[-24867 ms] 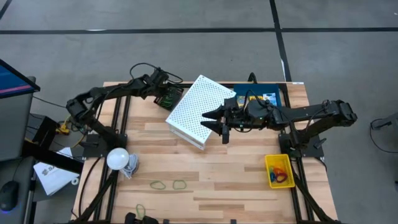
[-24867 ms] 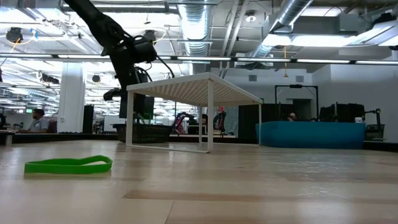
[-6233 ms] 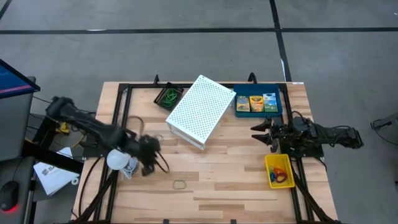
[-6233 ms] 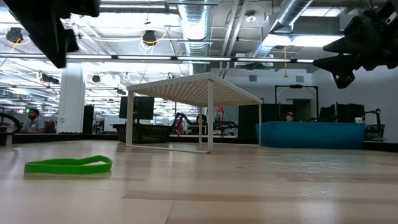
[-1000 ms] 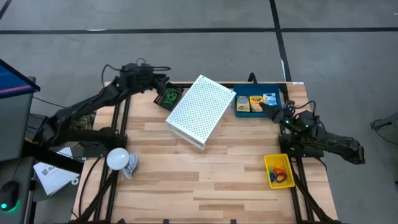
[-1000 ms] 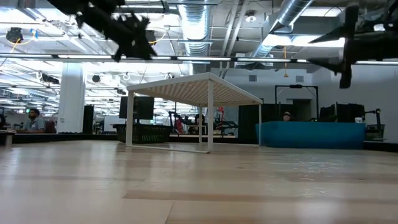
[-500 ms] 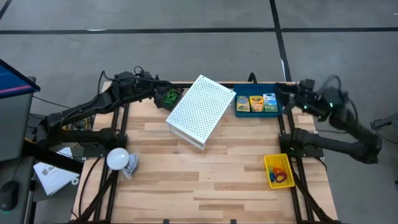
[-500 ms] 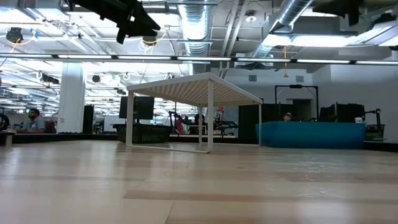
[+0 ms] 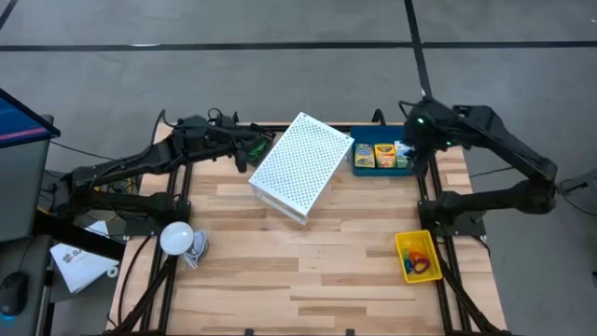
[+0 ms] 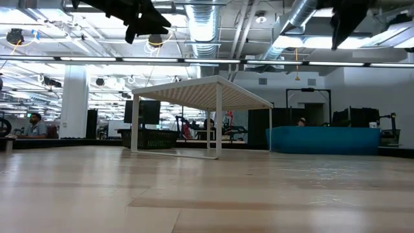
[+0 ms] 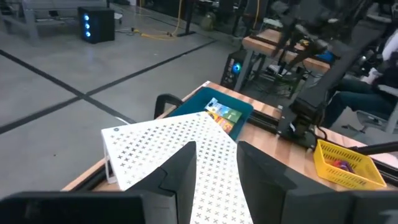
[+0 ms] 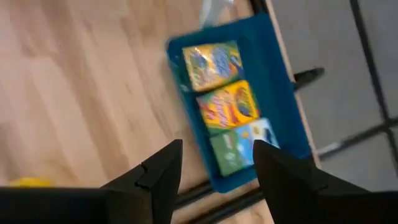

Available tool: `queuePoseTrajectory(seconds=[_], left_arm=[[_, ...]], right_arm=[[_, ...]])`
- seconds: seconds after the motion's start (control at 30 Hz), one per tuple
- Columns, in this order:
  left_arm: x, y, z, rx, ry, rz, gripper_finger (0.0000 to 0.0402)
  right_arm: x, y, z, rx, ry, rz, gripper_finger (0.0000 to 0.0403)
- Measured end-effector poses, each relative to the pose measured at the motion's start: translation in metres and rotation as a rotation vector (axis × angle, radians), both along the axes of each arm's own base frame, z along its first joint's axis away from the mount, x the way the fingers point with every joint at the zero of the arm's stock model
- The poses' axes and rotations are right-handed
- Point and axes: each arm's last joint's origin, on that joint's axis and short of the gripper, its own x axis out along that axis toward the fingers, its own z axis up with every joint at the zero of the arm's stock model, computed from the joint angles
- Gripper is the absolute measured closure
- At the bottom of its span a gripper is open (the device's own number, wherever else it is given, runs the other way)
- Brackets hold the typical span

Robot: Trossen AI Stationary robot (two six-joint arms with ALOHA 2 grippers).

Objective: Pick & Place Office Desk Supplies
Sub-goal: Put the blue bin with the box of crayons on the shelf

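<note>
The three crayon packs (image 9: pixel 383 154) lie side by side in the blue tray (image 9: pixel 357 168) at the table's (image 9: pixel 308 271) far right corner, and your right gripper (image 12: pixel 214 163) hangs over them with its fingers spread and nothing between them. The yellow tray (image 9: pixel 405 252) near the right edge holds a few bands, orange and blue among them. At the far left, the black tray (image 9: pixel 257 141) with its green bands sits beside the white perforated stand (image 9: pixel 300 166), mostly hidden under your left gripper (image 9: pixel 250 147). That gripper's fingers stand apart with nothing between them in its own view, so it looks released; whether it is over the tray or just beside it I cannot say from above.

No loose band shows on the wood, so the sorting looks close to done. Your next move probably calls for lowering your right gripper to the crayon packs and closing it without clipping the stand or the tray rims. The white bulb (image 9: pixel 176 237) at the left edge is not yours to move.
</note>
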Motion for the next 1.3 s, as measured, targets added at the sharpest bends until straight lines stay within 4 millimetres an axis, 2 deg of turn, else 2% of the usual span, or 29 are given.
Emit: queuePoseTrajectory(seconds=[0.17,0.3,0.5,0.6,0.73,1.0,1.13,1.3], left_arm=[[0.003,-0.009,-0.005,-0.018,0.019,-0.008,0.0291],[0.006,-0.018,-0.005,-0.010,0.025,-0.013,0.0291],[0.008,-0.024,-0.005,-0.004,0.027,-0.024,0.0291],[0.008,-0.024,-0.005,-0.004,0.028,-0.021,0.0291],[0.008,-0.024,-0.005,-0.001,0.030,-0.010,0.0291],[0.008,-0.024,-0.007,-0.005,0.049,-0.008,0.0291],[0.007,-0.024,-0.008,-0.010,0.063,-0.008,0.0291],[0.007,-0.024,-0.010,-0.015,0.083,-0.008,0.0291]], right_arm=[[0.009,-0.028,-0.029,0.076,-0.049,-0.030,0.0210],[0.008,-0.041,-0.058,0.142,-0.088,-0.053,0.0210],[0.006,-0.041,-0.107,0.286,-0.048,0.061,0.0210],[0.009,-0.042,-0.125,0.346,-0.012,0.090,0.0210],[0.016,-0.049,-0.140,0.366,0.027,0.124,0.0210],[0.033,-0.077,-0.173,0.385,0.101,0.145,0.0210],[0.033,-0.090,-0.190,0.418,0.162,0.111,0.0210],[0.029,-0.103,-0.194,0.394,0.118,0.058,0.0210]])
